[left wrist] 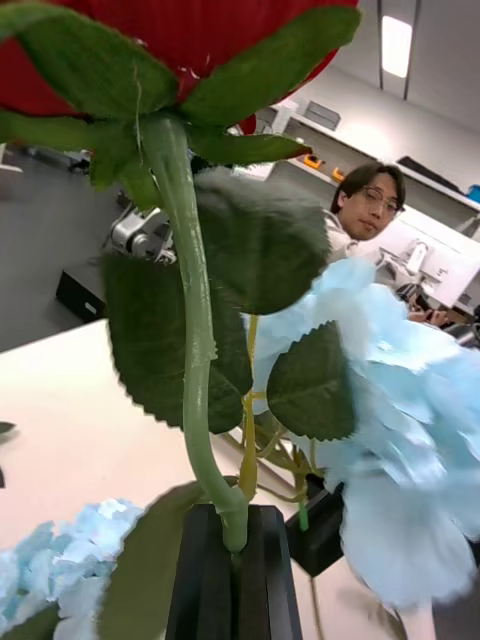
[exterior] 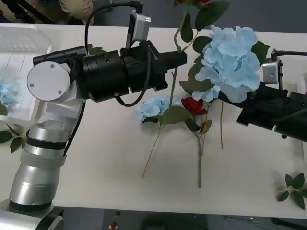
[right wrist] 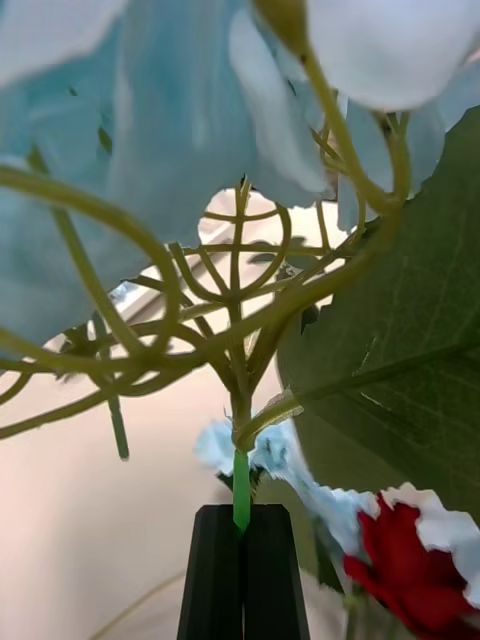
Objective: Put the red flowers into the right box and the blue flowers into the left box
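Note:
My left gripper [exterior: 178, 60] is shut on the green stem of a red flower [left wrist: 150, 35] and holds it upright above the table, its head at the view's top edge [exterior: 192, 2]. In the left wrist view the black fingers [left wrist: 205, 570] pinch that stem. My right gripper [exterior: 245, 103] is shut on the stem under a large blue flower [exterior: 232, 62], also held up off the table; its fingers [right wrist: 215, 575] clamp the stem. A small blue flower [exterior: 154, 106] and a red flower [exterior: 194, 105] lie on the table between the arms. The left box [exterior: 19, 72] holds a blue flower [exterior: 5, 93]. A pale rim of the right box [exterior: 303, 85] shows at the right edge.
Loose green leaf sprigs lie at the front right [exterior: 292, 187] and front left [exterior: 12, 139] of the white table [exterior: 96, 167]. The two held flowers stand close together, their leaves almost overlapping.

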